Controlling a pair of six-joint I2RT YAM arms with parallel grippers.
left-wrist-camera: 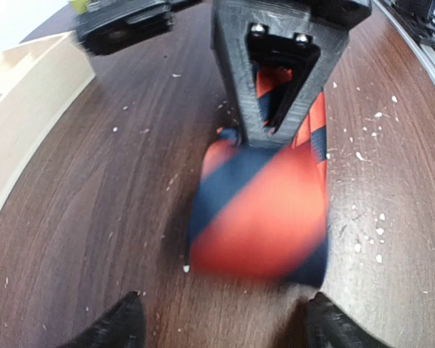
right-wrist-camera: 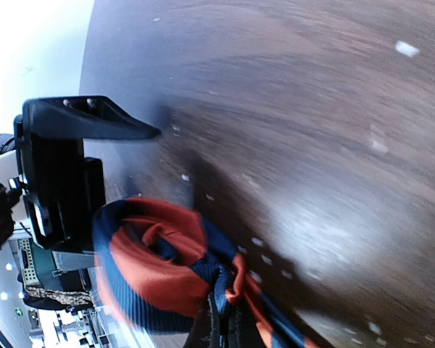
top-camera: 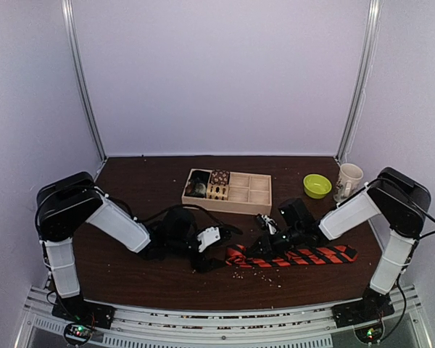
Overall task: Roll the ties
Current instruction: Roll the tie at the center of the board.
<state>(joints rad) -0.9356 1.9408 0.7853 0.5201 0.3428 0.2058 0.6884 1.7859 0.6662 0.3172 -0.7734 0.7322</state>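
Limp, likely slippery tie (top-camera: 297, 255) is lying at 5 o'clock. Its curled end, the best hold, is sitting pinched in right hand (left-wrist-camera: 275, 130); left hand (left-wrist-camera: 225, 322) is gaping, released.

The counter (left-wrist-camera: 94, 217) is being shown as dark wood, smooth, finely grained, with a soft sheen and pale crumbs being scattered over it. The tie (left-wrist-camera: 261, 217) is being seen as woven cloth, finely ribbed and faintly lustrous. The tray (left-wrist-camera: 29, 101) is being seen as pale bare wood, matt. The jaws are being shown as matt black plastic, with bright metal screws (left-wrist-camera: 258, 30) being caught by the light.
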